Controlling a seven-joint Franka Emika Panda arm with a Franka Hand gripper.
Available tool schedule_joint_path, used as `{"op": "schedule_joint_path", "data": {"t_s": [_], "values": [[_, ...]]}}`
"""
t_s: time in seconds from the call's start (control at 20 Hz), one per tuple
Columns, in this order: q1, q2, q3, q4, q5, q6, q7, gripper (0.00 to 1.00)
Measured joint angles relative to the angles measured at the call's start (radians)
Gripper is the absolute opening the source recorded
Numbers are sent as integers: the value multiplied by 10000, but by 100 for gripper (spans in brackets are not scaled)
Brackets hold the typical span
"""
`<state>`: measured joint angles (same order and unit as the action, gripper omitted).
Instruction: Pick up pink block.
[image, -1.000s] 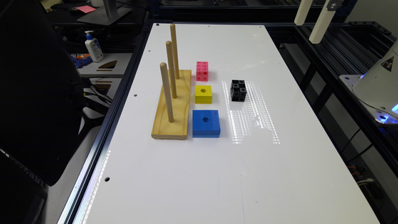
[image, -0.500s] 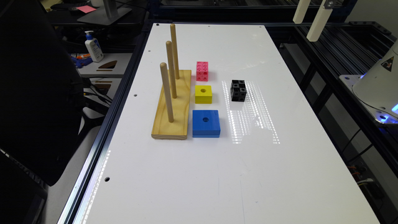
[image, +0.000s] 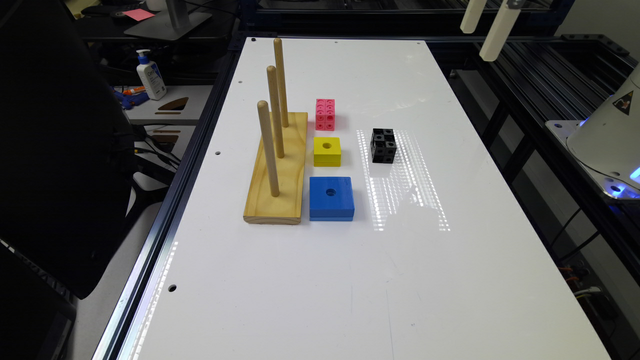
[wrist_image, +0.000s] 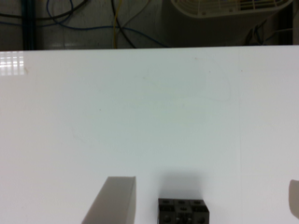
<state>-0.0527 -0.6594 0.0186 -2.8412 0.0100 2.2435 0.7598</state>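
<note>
While pink block (image: 325, 114) sits beside pegboard (image: 277, 172), wrist view has wide-spread, empty pincer (wrist_image: 205, 200) over black block (wrist_image: 182, 211).

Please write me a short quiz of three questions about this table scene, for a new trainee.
1. True or false: the pink block lies on the table, apart from the gripper.
2. Which block sits between the pink block and the blue block? A) black B) yellow C) green
3. How many pegs stand on the wooden base?

Key: 1 true; 2 B, the yellow block; 3 three.
</note>
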Motion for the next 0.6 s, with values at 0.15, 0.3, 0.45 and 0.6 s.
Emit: {"op": "schedule_joint_path", "data": {"t_s": [0.15, 0.3, 0.45, 0.6], "values": [[-49, 467, 0, 295, -10, 309, -21, 100], [-152, 1198, -1, 824, -11, 500, -134, 100], [-238, 1980, -2, 1428, -11, 585, -207, 100], [-286, 2609, -3, 1949, -17, 594, -244, 100]]}}
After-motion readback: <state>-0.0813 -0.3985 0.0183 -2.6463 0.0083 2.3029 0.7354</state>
